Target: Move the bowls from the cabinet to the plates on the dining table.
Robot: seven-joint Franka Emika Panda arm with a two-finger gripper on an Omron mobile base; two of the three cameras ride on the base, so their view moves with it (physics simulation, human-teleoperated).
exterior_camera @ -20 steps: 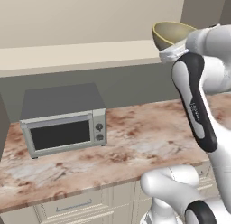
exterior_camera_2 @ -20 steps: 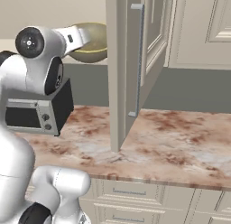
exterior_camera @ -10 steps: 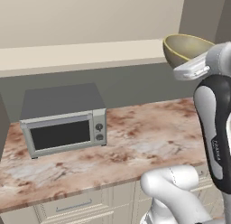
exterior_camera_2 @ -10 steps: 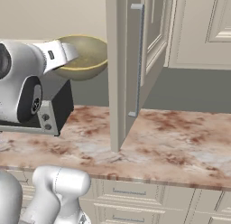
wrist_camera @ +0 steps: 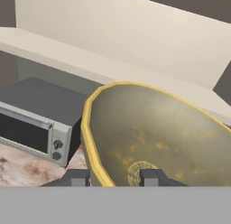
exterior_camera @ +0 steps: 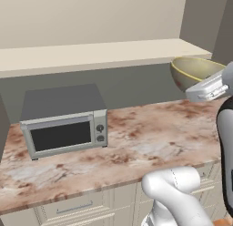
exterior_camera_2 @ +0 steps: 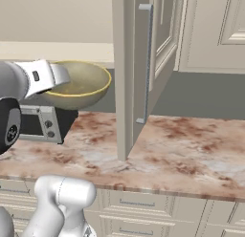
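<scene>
Fingers (wrist_camera: 79,178) are pinching the yellowish rim of the olive-tan bowl (wrist_camera: 153,142), one tip outside the wall and one inside, bottom centre of the hand view. So the gripper (wrist_camera: 115,178) is closed on the rim, not spread loose. From there the bowl opens up and off to the right of the frame, mouth toward the camera, so basically all its bulk hangs to one side of the pinch. That's what I'd watch on the carry: I reckon it could swing or slip if the arm turns fast.

In the left base view the bowl (exterior_camera: 195,72) is at the right edge, held up in the air above the marbled counter (exterior_camera: 150,138), just under the beige shelf (exterior_camera: 91,54). In the right base view it (exterior_camera_2: 76,85) sits at mid-left, clear of the open cabinet door (exterior_camera_2: 127,73) with its long grey handle (exterior_camera_2: 146,64).

The toaster oven (exterior_camera: 63,122) is on the counter, well apart to the left and lower.

Hard to tell: the bowl's underside, and how deep the tips bite, since the grey band cuts them off. No plates or dining table to aim at here, so I guess the base has to drive first.
</scene>
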